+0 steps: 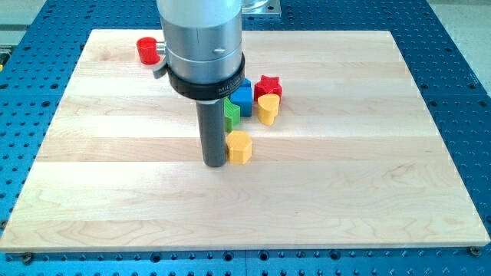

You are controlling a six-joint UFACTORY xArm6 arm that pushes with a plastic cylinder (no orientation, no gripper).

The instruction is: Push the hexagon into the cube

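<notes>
Yellow hexagon (239,146) — upright, beside my tip (214,163)

A pale rectangular wooden counter (368,192), built of lengthwise glued planks with visible grain, is seen filling most of the view. It is laid on a blue metal base plate (460,84) perforated with a regular grid of small holes, exposed along every edge. A grey metal fitting (261,6) is noted at the view's top. Lighting is even; only soft shadows are observed.
</notes>
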